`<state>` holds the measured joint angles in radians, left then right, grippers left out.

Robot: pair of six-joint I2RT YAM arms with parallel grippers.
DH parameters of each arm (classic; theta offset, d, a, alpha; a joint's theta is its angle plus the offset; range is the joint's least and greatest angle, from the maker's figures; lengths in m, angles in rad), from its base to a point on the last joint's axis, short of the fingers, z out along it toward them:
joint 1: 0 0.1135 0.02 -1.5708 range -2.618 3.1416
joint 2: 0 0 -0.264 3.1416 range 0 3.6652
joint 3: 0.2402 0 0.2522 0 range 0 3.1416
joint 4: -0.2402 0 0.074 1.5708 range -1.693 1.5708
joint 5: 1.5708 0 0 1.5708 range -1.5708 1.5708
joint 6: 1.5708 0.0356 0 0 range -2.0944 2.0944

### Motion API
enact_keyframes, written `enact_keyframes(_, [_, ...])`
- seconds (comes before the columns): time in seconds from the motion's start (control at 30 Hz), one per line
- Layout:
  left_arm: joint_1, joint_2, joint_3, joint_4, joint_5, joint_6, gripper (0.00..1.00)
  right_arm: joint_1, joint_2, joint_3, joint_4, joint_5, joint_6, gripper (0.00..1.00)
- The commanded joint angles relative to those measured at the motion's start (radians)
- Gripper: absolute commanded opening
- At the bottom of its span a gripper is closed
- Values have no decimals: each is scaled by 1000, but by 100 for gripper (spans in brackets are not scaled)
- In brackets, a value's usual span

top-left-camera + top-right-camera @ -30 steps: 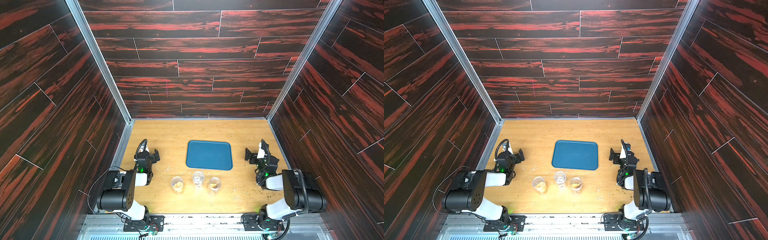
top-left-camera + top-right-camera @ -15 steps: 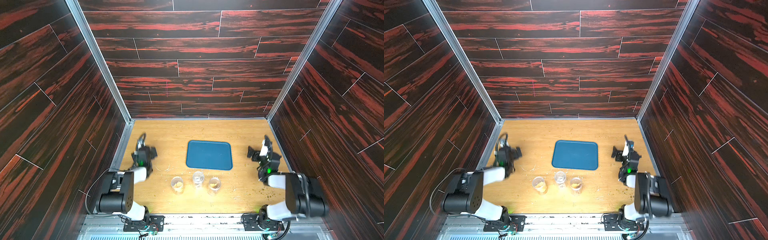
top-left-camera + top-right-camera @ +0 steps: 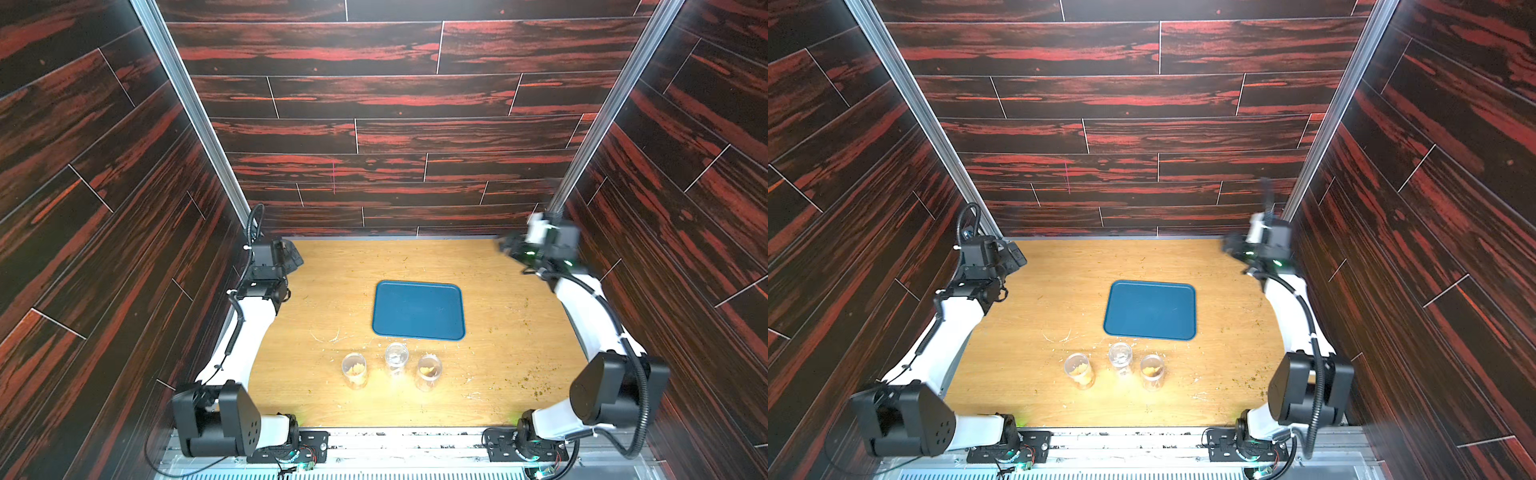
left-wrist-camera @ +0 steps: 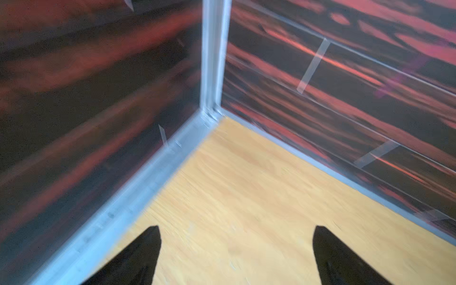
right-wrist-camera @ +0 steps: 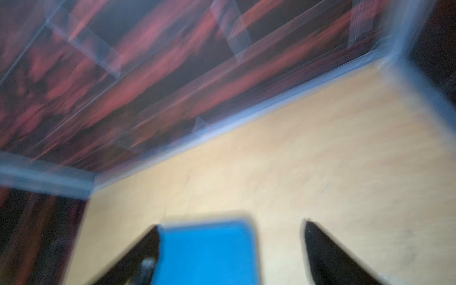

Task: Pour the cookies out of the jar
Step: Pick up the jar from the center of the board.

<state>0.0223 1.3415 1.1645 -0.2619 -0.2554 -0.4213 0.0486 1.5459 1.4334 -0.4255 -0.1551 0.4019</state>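
Three clear jars stand upright in a row near the table's front, seen in both top views. The left jar (image 3: 354, 370) (image 3: 1079, 370) and the right jar (image 3: 428, 371) (image 3: 1152, 371) hold golden-yellow cookies (image 3: 355, 368) (image 3: 426, 370). The middle jar (image 3: 396, 357) (image 3: 1120, 356) shows only clear glints. My left gripper (image 3: 291, 255) (image 3: 1013, 255) (image 4: 237, 228) is open over bare wood at the back left corner. My right gripper (image 3: 509, 247) (image 3: 1231, 245) (image 5: 230, 224) is open and blurred near the back right corner, far from the jars.
A blue tray (image 3: 418, 309) (image 3: 1149, 309) (image 5: 207, 251) lies at the table's middle, just behind the jars. Pale crumbs (image 3: 536, 390) are scattered on the wood at the front right. Dark red panelled walls (image 3: 124, 208) close in the back and both sides.
Both arms have unfolded from beside the jars and stretched up and back toward the rear corners. Both grippers stay open. The jars and tray have not moved.
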Motion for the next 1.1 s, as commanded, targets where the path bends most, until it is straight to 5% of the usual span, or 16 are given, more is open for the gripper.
enact_keyframes(0.0, [-24, -81, -17, -165, 167, -79, 100, 140, 48, 106, -371, -33, -45, 99])
enact_keyframes(0.27, [-158, -242, -67, -304, 300, -59, 100, 446, 35, 145, -676, 32, -22, 99])
enact_keyframes(0.43, [-188, -388, -167, -335, 411, -76, 100, 687, 29, 75, -710, 52, 89, 98])
enact_keyframes(0.63, [-237, -610, -303, -322, 403, -55, 100, 904, 46, 3, -703, 150, 270, 98])
enact_keyframes(1.07, [-263, -764, -341, -429, 365, 20, 100, 979, 98, 25, -806, 333, 401, 97])
